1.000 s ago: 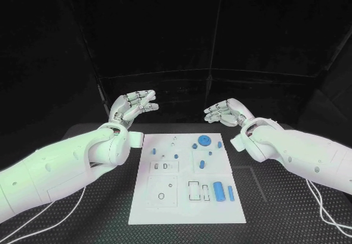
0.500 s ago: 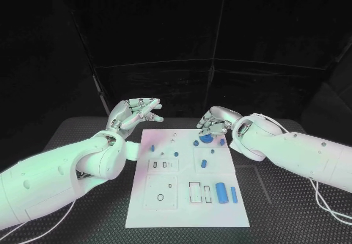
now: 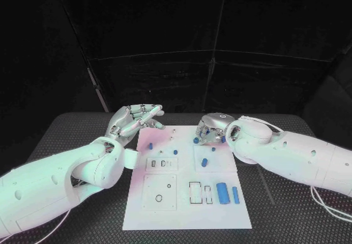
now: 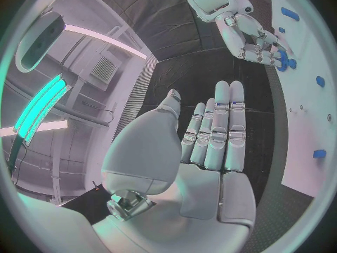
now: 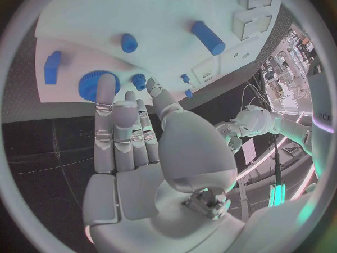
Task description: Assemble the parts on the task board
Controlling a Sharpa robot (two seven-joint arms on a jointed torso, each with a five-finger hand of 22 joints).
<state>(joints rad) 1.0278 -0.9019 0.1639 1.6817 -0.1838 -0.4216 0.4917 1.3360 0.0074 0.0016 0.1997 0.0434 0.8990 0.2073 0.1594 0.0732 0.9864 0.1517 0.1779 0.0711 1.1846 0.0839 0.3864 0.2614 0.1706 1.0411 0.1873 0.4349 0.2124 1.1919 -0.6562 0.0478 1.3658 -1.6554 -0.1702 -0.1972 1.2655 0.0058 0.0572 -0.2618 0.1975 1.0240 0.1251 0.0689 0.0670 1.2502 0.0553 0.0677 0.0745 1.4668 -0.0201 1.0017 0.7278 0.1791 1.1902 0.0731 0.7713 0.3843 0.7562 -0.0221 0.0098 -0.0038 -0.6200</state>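
Right hand [image 3: 210, 127] has dropped since a second ago: it was raised behind the task board's far edge, and now its fingers [image 5: 105, 95] reach down over the blue gear [image 5: 97, 85] at the far right of the task board [image 3: 183, 213]. Your left hand [image 3: 136, 118] has barely shifted, hovering off the board's far left corner.

Look at the surface: a black textured desk [image 3: 66, 132] carries the white board in its middle, with dark walls behind it. On the board, small blue parts are scattered: a short peg [image 3: 150, 146] near the left edge, another [image 3: 176, 151] beside it, an oblong piece [image 3: 204, 162] in the middle, and a thick blue cylinder [image 3: 222, 192] with a thinner bar [image 3: 235, 194] just beside it on the right side, nearer to you. Recessed slots sit on the left half.

Now the fingers. Your left hand is partly open, palm up, fingers [image 4: 223, 123] straight and side by side, thumb apart, holding nothing. Your right hand's fingers are partly curled, slightly spread, one fingertip lying over the gear's rim in the right wrist view; you cannot tell whether it actually touches. Nothing is clasped in that hand. From the left wrist view, the right hand's fingertips hang right at the gear [image 4: 283, 62].
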